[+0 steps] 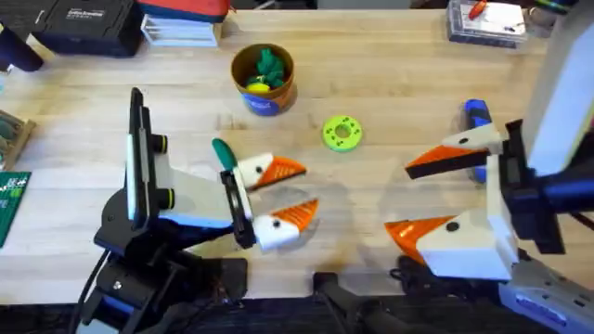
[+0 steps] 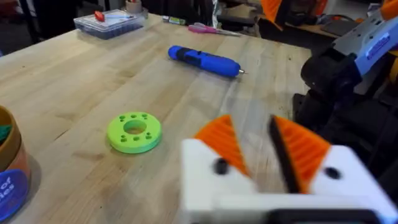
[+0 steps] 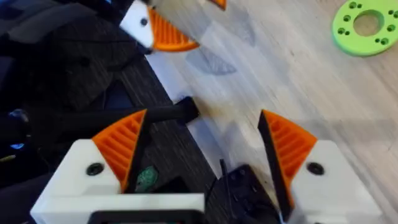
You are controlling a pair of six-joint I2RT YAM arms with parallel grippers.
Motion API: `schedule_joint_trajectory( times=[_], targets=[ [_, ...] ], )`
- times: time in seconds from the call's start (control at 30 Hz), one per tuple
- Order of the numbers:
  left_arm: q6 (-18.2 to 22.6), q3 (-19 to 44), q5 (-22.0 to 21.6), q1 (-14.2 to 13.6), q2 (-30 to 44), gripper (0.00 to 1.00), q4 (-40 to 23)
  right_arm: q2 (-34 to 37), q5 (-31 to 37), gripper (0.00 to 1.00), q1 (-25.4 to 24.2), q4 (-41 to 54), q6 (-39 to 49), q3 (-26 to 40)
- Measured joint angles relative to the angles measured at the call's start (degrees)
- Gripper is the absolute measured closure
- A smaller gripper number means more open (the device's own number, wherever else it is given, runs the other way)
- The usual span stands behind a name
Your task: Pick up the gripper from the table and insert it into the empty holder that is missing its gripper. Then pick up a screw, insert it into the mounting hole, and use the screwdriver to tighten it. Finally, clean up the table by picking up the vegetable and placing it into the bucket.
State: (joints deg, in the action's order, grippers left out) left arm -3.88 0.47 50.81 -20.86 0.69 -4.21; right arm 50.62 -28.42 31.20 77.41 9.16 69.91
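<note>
Both grippers are open and hold nothing. The left gripper hovers low mid-table, the dark teal vegetable just behind it. The right gripper overhangs the table's near edge. The left wrist view shows the whole screwdriver, lying flat, tip toward the right arm. The bucket stands farther back, bare wood around it.

From overhead, the screwdriver lies partly hidden behind the right gripper's jaws; the bucket (beyond the left jaws) is cut off at the left wrist view's edge.
</note>
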Motion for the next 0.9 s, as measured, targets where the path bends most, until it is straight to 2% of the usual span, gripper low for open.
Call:
schedule_joint_trajectory(
  times=[0.1,0.13,0.43,0.6,0.73,0.9],
  targets=[
    [0.1,0.0,0.0,0.0,0.0,0.946,0.0,0.1,0.0,0.009,0.0,-0.1,0.3,0.0],
    [0.3,0.0,0.0,0.0,0.0,0.985,0.0,0.3,0.0,0.009,0.0,-0.1,0.3,0.0],
    [0.4,0.0,0.0,0.0,0.0,0.994,0.0,2.5,0.2,0.008,0.0,-0.3,0.3,-0.1],
    [0.4,0.0,0.0,0.0,0.0,0.994,0.0,4.6,6.5,0.008,-1.8,-3.0,-3.3,-0.1],
    [0.4,0.0,0.0,0.0,0.0,0.994,0.0,8.3,12.4,0.008,-7.8,-5.1,-5.1,-0.1],
    [0.4,0.0,0.0,0.0,0.0,0.994,0.0,14.3,19.0,0.008,-21.5,-7.4,-4.0,-0.2]
  ],
)
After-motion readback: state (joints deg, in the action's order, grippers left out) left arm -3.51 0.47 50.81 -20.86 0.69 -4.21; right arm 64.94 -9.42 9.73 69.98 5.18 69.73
